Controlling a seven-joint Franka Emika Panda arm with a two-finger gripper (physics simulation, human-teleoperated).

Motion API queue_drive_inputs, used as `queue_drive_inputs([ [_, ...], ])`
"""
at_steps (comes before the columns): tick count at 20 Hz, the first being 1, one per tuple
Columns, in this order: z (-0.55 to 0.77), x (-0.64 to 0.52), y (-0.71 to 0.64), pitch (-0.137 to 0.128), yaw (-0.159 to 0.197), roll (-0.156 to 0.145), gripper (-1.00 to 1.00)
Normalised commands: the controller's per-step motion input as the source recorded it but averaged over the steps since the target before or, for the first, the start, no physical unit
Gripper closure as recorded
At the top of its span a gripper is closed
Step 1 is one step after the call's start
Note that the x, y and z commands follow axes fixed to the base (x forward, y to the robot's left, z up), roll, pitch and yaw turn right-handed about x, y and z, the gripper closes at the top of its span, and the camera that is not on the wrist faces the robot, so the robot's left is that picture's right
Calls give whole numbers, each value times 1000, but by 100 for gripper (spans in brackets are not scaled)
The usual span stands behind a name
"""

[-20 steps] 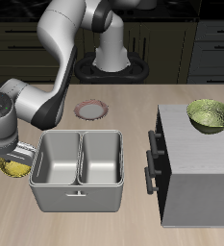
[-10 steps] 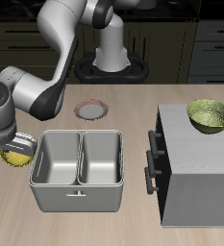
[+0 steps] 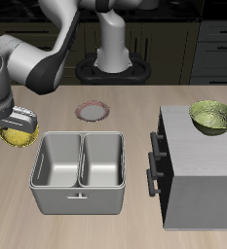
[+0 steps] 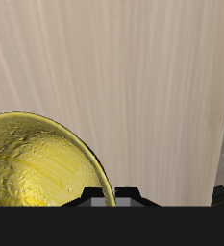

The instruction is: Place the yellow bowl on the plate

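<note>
Exterior view: light wood-grain table (image 3: 115, 233); dark cabinet fronts with drawer handles run along the back of the room. Metal two-compartment caddy (image 3: 78, 171) sits near the front edge; grey cabinet (image 3: 198, 180) with dark handles stands beside it, carrying a larger yellow-green bowl (image 3: 213, 118) on top. Plate (image 3: 93, 111), reddish patterned rim, pale centre, lies flat farther back, well apart from the caddy, nothing on it.

Gripper (image 3: 18, 124) is beside the caddy's outer wall, closed on the rim of the yellow bowl (image 3: 17, 136); bowl appears held above the table, well apart from the plate. How high it is cannot be told.

Wrist view only: bowl interior (image 4: 41, 165) close up, glossy yellow with speckled, mottled texture, rim a thin darker line, pale wood grain below it. A grey fingertip (image 4: 104, 199) touches the rim; the second finger is a dark shape at the lower right edge. Plate, caddy and cabinet top appear only in the exterior view
</note>
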Motion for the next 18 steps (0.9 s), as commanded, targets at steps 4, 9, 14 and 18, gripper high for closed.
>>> queue_drive_inputs([
  [4,412,-282,16,-61,32,-15,100],
  [9,379,-242,6,-39,11,13,100],
  [14,264,-162,97,-17,18,39,100],
  [18,172,-180,2,-21,28,3,100],
])
